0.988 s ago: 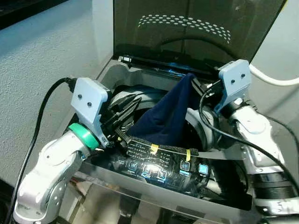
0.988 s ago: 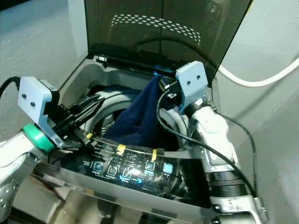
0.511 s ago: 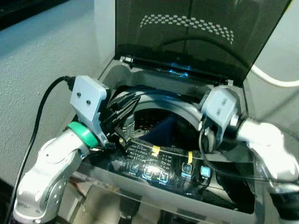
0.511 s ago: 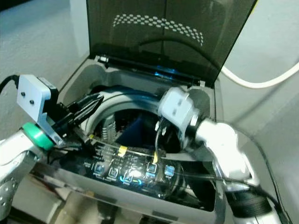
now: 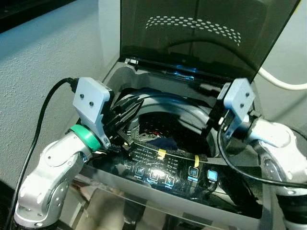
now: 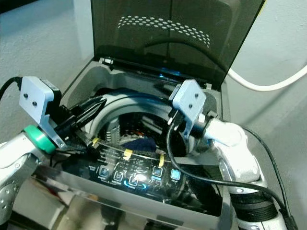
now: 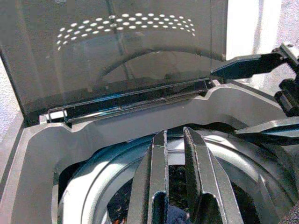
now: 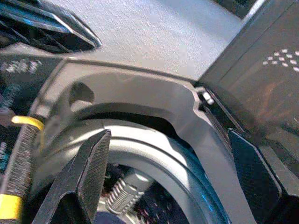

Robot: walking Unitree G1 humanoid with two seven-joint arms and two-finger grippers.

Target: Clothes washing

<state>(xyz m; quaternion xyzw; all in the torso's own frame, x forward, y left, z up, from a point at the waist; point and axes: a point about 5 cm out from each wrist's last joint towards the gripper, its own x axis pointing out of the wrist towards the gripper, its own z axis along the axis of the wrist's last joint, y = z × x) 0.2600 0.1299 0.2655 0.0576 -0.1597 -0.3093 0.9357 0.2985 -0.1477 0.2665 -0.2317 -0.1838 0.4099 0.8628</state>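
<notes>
Two pincers are held over the open top-loading washing machine (image 5: 120,72), whose tinted lid (image 5: 201,38) is propped upright, evidently to keep the drum (image 6: 144,103) reachable. The left pincer (image 7: 175,154) is kept narrow above the drum's left rim; the right pincer (image 8: 173,163) is spread wide and empty at the far side. Below and between them, the dark blue garment (image 5: 163,143) lies crumpled in the drum; no long axis or heading can be made out.
</notes>
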